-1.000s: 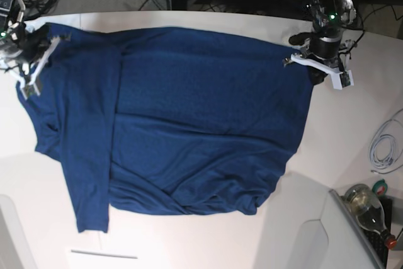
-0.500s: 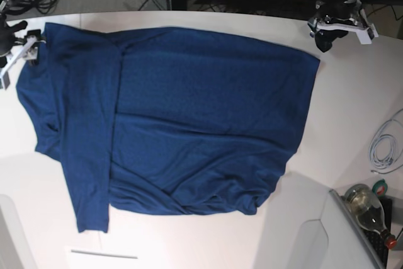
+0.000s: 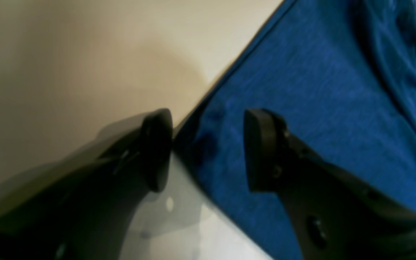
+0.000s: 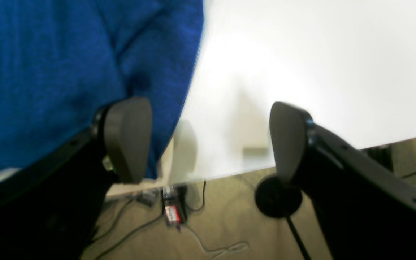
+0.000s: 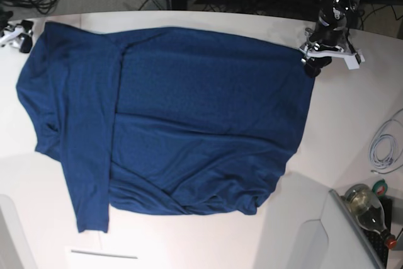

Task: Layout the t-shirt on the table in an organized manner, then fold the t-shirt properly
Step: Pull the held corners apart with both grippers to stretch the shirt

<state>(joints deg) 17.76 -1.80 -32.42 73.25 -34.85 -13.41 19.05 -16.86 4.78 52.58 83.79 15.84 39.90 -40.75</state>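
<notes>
Both tools have let go of the t-shirt (image 5: 189, 118) and pulled off its corners since a sec ago: then the left tool (image 5: 327, 51) was clamped on the corner at upper right of the base view and the right tool (image 5: 14, 34) on the corner at upper left. Now the right one sits at the far upper-left edge of frame, just off the cloth, and the left one hangs by the upper-right corner after a brief swing away.

Left wrist view: left tool (image 3: 208, 150) has its jaws parted w/ the shirt's corner between them. Right wrist view: right tool (image 4: 209, 141) stands wide apart, empty, one finger over the blue cloth, the other over bare table (image 4: 320, 65).

The shirt lies spread across the middle of the table (image 5: 352, 111), top edge fairly straight, but the lower part is bunched w/ creases at lower centre (a long strip also sticks down at lower left). My read: the stretch-out pull is done and released; layout isn't tidy yet, so prob. more smoothing of the lower hem before folding.
</notes>
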